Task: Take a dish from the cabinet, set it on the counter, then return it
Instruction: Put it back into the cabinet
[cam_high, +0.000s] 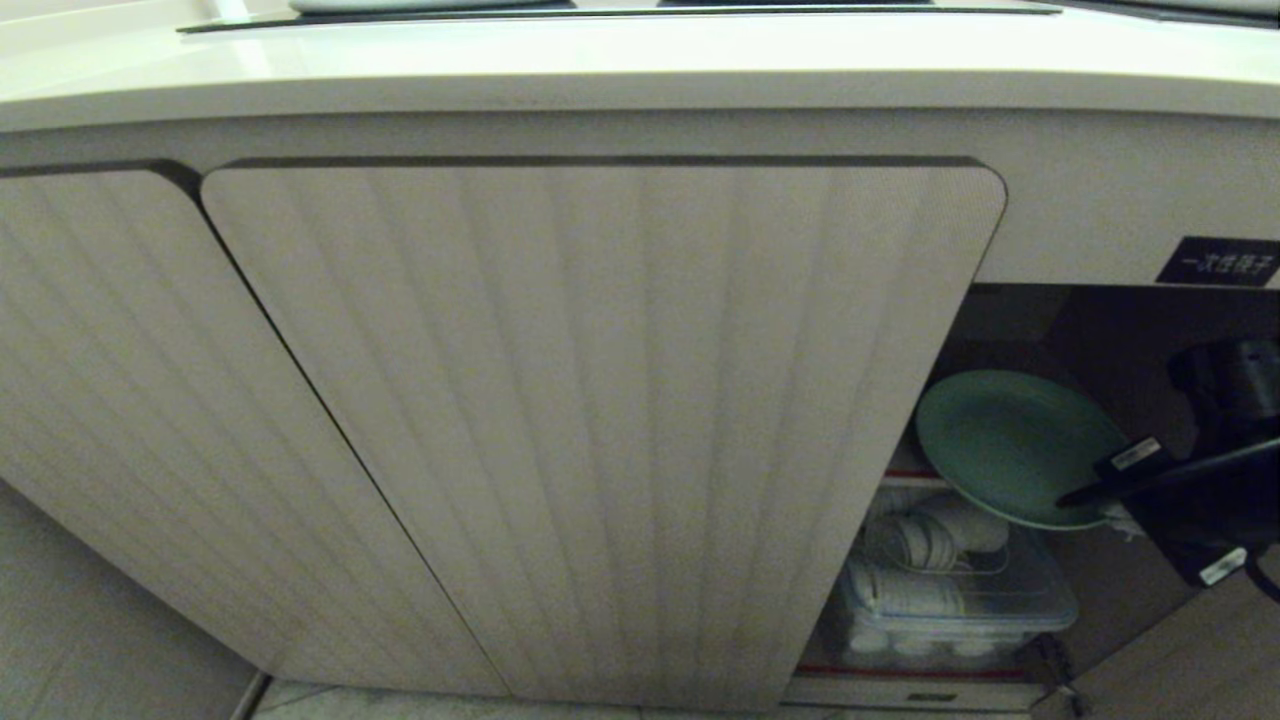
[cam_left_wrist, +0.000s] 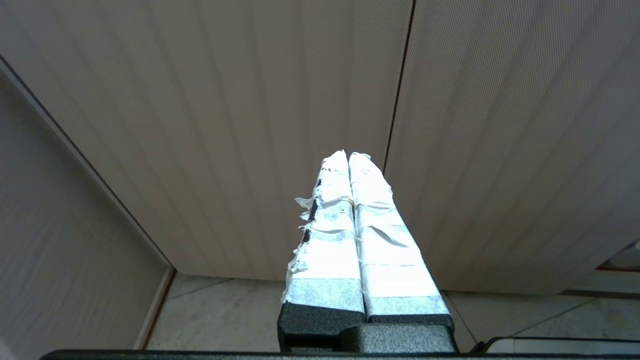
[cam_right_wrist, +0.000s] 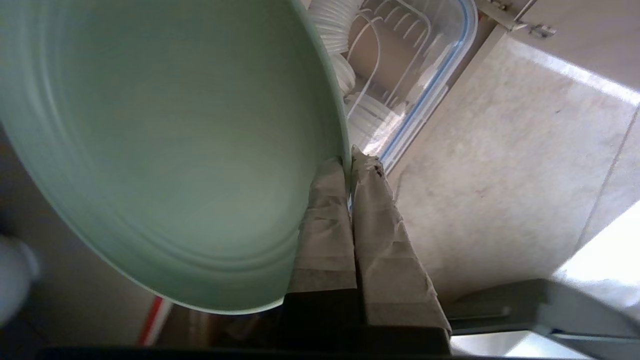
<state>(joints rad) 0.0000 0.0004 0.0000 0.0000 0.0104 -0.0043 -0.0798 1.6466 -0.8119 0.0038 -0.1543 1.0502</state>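
Two ribbed beige doors with rounded corners front the base cabinet (cam_high: 600, 420), under the smooth cream surface (cam_high: 640, 60) with its raised lip and a strip of black glass cooktop panel (cam_high: 620, 8) at the far edge. To the right of the doors the cabinet stands open, a small black label with white characters (cam_high: 1220, 262) fixed just above the opening.

Inside the opening, the round mint-green matte plate (cam_high: 1010, 440) is held tilted in the air, above the lower compartment and clear of the red-edged shelf (cam_high: 905, 473) whose edge shows beside it. The right gripper (cam_right_wrist: 348, 162), reaching in from the right, has its tape-wrapped fingers (cam_right_wrist: 372, 210) pinched tight on the plate's low rim, one on each face.

Below the plate sits a clear plastic box with a blue-trimmed rim (cam_high: 950, 610). It holds a white wire rack (cam_high: 940, 560) and rows of small white dishes (cam_high: 905, 590) standing on edge, with more white pieces lying in the bottom.

The left gripper (cam_left_wrist: 348, 157) hangs in front of the closed doors, near the pale tiled floor (cam_left_wrist: 225, 310), its white-taped fingers pressed together with nothing between them.
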